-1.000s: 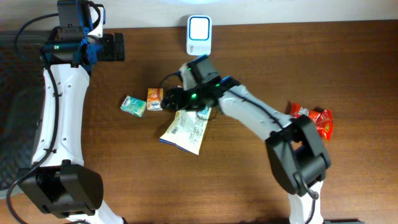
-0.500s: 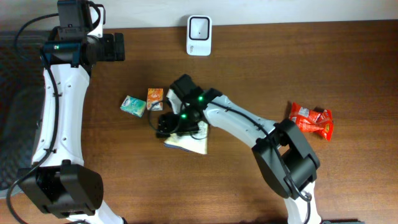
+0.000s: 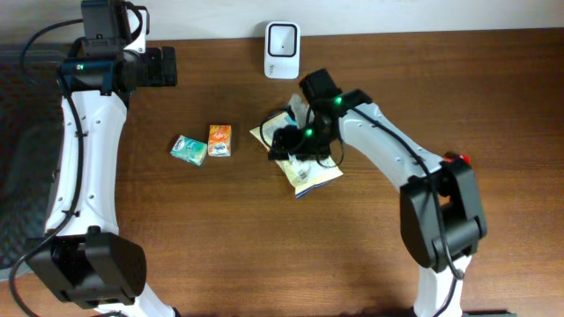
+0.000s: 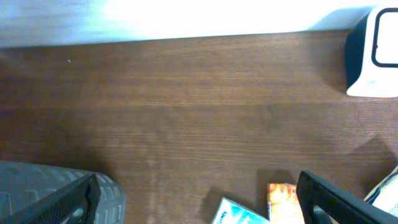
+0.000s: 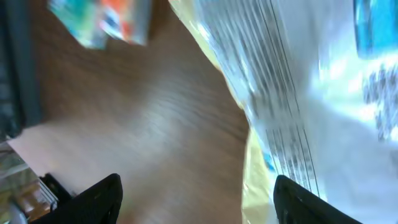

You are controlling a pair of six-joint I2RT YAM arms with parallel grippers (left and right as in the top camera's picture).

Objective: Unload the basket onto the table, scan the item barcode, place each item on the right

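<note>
- Having the yellow-and-white snack bag (image 3: 310, 174) under the open right gripper (image 3: 287, 141), tilted, near mid-table.
- Set below a white scanner (image 3: 282, 38) at 12 o'clock from the bag, apart from it.
- Flanked at 9 o'clock by an orange box (image 3: 219, 140) and teal packet (image 3: 189, 150), side by side on the wooden table (image 3: 220, 246).
- Glimpsing a red packet (image 3: 462, 159) at 3 o'clock, mostly behind the right arm.
- Keeping nothing in the left gripper (image 3: 164, 66), released and spread wide, at 10 o'clock.
</note>
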